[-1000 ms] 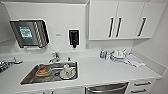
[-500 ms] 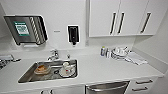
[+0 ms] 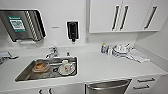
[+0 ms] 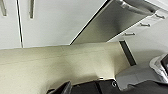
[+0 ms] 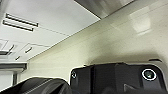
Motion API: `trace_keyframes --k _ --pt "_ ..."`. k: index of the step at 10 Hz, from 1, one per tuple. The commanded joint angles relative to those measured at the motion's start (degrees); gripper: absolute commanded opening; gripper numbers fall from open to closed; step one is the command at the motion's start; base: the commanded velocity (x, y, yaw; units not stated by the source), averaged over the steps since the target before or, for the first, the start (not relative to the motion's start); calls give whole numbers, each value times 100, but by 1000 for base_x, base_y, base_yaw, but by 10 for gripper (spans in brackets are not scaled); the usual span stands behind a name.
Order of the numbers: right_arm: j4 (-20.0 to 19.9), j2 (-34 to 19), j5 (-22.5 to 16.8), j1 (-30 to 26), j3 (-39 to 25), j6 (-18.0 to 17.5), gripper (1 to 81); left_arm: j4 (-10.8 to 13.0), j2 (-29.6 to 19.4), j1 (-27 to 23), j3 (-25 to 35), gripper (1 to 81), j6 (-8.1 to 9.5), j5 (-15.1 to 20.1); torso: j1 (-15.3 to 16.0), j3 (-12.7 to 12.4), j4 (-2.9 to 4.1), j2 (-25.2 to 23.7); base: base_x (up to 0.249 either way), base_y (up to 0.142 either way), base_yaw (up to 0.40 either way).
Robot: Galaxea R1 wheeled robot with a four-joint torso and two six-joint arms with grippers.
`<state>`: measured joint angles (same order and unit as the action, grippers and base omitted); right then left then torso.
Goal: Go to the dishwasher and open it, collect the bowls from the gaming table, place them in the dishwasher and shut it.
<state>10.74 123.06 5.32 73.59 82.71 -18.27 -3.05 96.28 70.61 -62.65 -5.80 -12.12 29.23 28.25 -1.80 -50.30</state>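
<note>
— Left wrist view first: can we tell how our left claw stands?

— No, we cannot tell; dark parts of our own arm sit low over the pale floor [image 4: 57,65], and whether the claw is spread or pressed together is hidden. The same holds for the right claw in the right wrist view.

— Then outward. Where is the dishwasher [image 3: 108,87]?

— In the head view its brushed steel front and bar handle sit under the white counter [image 3: 105,67], just beside the sink [image 3: 47,68]. The left wrist view shows the dishwasher's [image 4: 110,27] steel face with white cabinet doors [image 4: 50,22] next to it; its door looks shut, we judge.

— And around the sink?

— A few dishes lie in its basin, a tap behind it, a black soap dispenser [image 3: 72,30] on the wall above, and a stack of dishes with a white cloth beside it further along the counter, beyond the dishwasher

— Why are we placed so?

— Squared up to the counter, we judge, so the handle comes within reach
</note>
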Motion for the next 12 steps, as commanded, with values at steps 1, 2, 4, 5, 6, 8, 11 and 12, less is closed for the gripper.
trace_keyframes --k 1,2,4,5,6,8,11,12 --pt "-19 -306 -198 -446 -204 -53 811 76 -698 -657 622 811 0 113 365 0 0 -569 0 0 0" --pt "-19 -306 -198 -446 -178 -54 811 67 -645 -893 622 811 0 165 490 0 0 -768 0 0 0" --pt "-28 -324 -198 -464 -160 -62 811 -2 -557 -1333 701 811 27 393 743 437 0 -1172 0 0 0" --pt "-28 -324 -198 -472 -160 -62 811 -20 -521 -1623 754 811 27 806 848 559 0 -1338 0 0 0" --pt "-29 -324 -198 -507 -160 -62 811 -29 -469 -1887 763 811 61 1298 938 643 0 -1482 0 0 0" --pt "-37 -324 -206 -560 -195 -62 811 -29 -425 -2274 763 811 219 1809 1156 970 0 -1830 0 0 0" --pt "-37 -306 -198 -613 -196 -62 811 -20 -459 -2976 1113 811 281 2476 1515 944 0 -2376 0 0 0" --pt "-37 -297 -198 -630 -204 -62 811 -38 -486 -3301 1254 811 307 2713 1611 981 0 -2520 0 0 0"
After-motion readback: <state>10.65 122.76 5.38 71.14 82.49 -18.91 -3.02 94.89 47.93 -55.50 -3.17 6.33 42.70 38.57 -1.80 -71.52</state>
